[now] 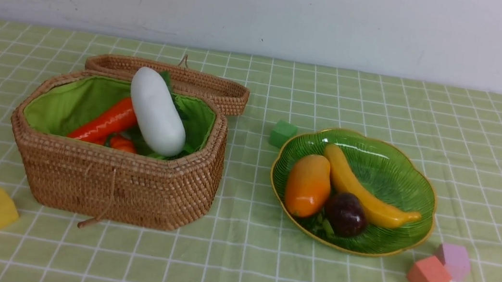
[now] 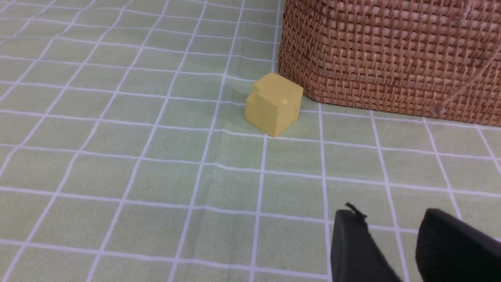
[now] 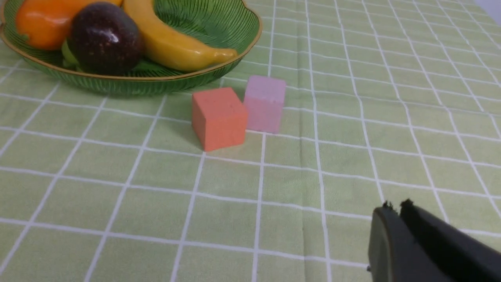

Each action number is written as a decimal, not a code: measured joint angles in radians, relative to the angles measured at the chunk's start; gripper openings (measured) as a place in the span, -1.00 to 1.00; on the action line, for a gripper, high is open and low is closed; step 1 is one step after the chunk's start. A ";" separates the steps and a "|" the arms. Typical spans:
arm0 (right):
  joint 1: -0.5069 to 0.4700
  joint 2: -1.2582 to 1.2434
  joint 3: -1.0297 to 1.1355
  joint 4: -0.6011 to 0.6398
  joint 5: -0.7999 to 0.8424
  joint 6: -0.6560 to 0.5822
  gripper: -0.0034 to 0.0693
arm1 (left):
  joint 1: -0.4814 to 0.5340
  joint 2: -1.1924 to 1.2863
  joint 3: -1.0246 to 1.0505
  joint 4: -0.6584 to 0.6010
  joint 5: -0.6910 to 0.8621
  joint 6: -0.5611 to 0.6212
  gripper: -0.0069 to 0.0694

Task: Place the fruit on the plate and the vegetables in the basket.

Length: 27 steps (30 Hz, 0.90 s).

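Three fruits, banana, mango and mangosteen, lie on the plate at right. Radish, carrot and pumpkin sit in the basket at left. Left tool hangs released, empty; right tool is clenched on nothing above the surface.
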 joint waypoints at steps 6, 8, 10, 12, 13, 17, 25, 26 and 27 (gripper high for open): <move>0.000 0.000 0.000 -0.020 0.000 0.077 -0.76 | 0.000 0.000 0.000 0.000 0.000 0.000 -0.19; 0.000 0.000 0.000 -0.023 0.000 0.091 -0.75 | 0.000 0.000 0.000 0.000 0.000 0.000 -0.19; 0.000 0.000 0.000 -0.026 -0.002 0.103 -0.74 | 0.000 0.000 0.000 0.000 0.000 0.000 -0.19; 0.000 0.000 0.000 -0.030 -0.003 0.117 -0.73 | 0.000 0.000 0.000 0.000 0.000 0.000 -0.19; 0.000 0.000 0.000 -0.031 -0.003 0.124 -0.73 | 0.000 0.000 0.000 0.000 0.000 0.000 -0.19; 0.000 0.000 0.000 -0.034 -0.004 0.143 -0.71 | 0.000 0.000 0.000 0.000 0.000 0.000 -0.19; 0.000 0.000 0.000 -0.041 -0.005 0.145 -0.67 | 0.000 0.000 0.000 0.000 0.000 0.000 -0.19; 0.000 0.000 0.000 -0.041 -0.005 0.145 -0.67 | 0.000 0.000 0.000 0.000 0.000 0.000 -0.19; 0.000 0.000 0.000 -0.041 -0.005 0.145 -0.67 | 0.000 0.000 0.000 0.000 0.000 0.000 -0.19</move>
